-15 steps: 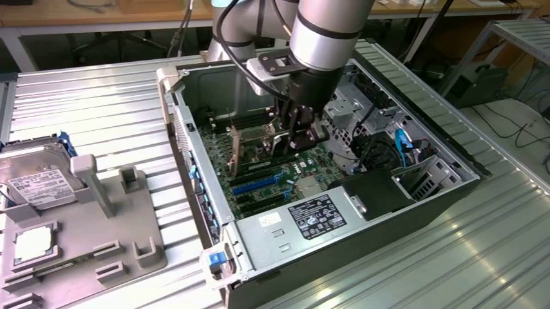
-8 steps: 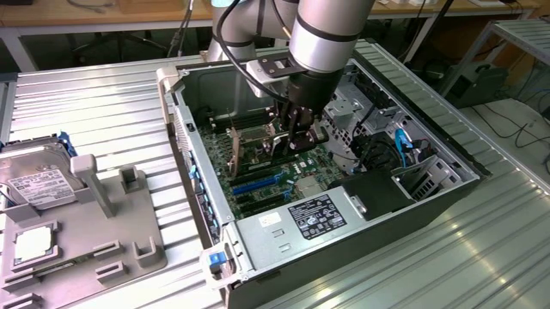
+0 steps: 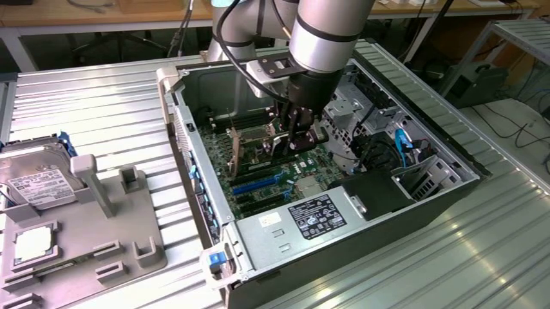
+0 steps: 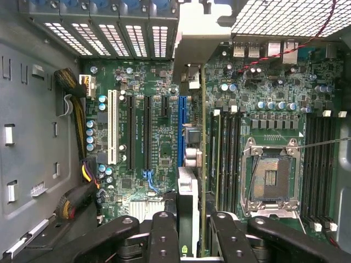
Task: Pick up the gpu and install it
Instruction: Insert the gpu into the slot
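gripper [image 3: 297, 143]: fingers clamped on the gpu [image 4: 188, 183] | gpu: held edge-on inside the computer case [image 3: 182, 122], over the motherboard [image 4: 148, 109], just beside the blue slot [image 4: 180, 126]

Tight squeeze: metal cage [image 3: 342, 106] crowds the gripper [image 3: 297, 138] clamping the gpu [image 4: 187, 197]; metal housing lies off to one side; expansion slots [image 4: 131, 131] clear.

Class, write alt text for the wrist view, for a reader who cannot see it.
Seen from above, the claw grips the gpu edge-on, holding it upright over the green motherboard inside an open computer case, close beside a blue slot. An empty processor socket lies to one side.
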